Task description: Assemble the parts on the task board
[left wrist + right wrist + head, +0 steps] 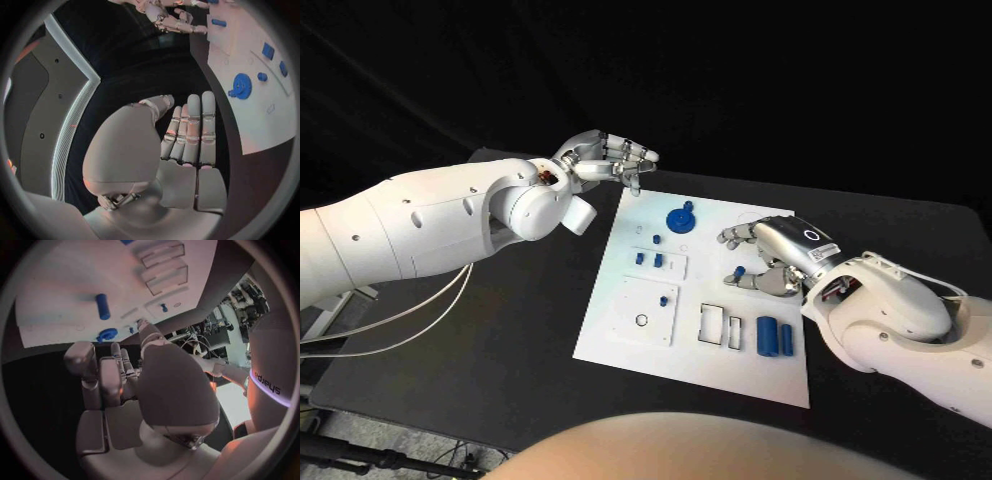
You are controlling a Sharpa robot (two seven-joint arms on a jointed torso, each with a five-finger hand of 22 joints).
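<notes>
The black tabletop point(502, 380) carries the white board point(661, 340) at its middle, long side running near to far. On the board, the biggest loose pieces are two blue cylinders point(776, 338) lying side by side toward the near right, long axes pointing near-far, just right of two empty rectangular slots point(720, 326). Farther off sits a blue gear point(681, 219), with small blue pegs point(649, 259) standing just nearer than it, left of centre.

The right robot hand point(769, 262) hovers over the board's right edge, fingers loosely curled and apart, clamped on nothing I can make out; a small blue peg point(737, 272) stands just beside its fingertips point(733, 238). The left robot hand point(606, 158) hangs off the far left corner, fingers extended and empty.

The cylinders lie on the near side of the right hand and close to it, so that hand looks better placed for them; the gear is nearer the left.
</notes>
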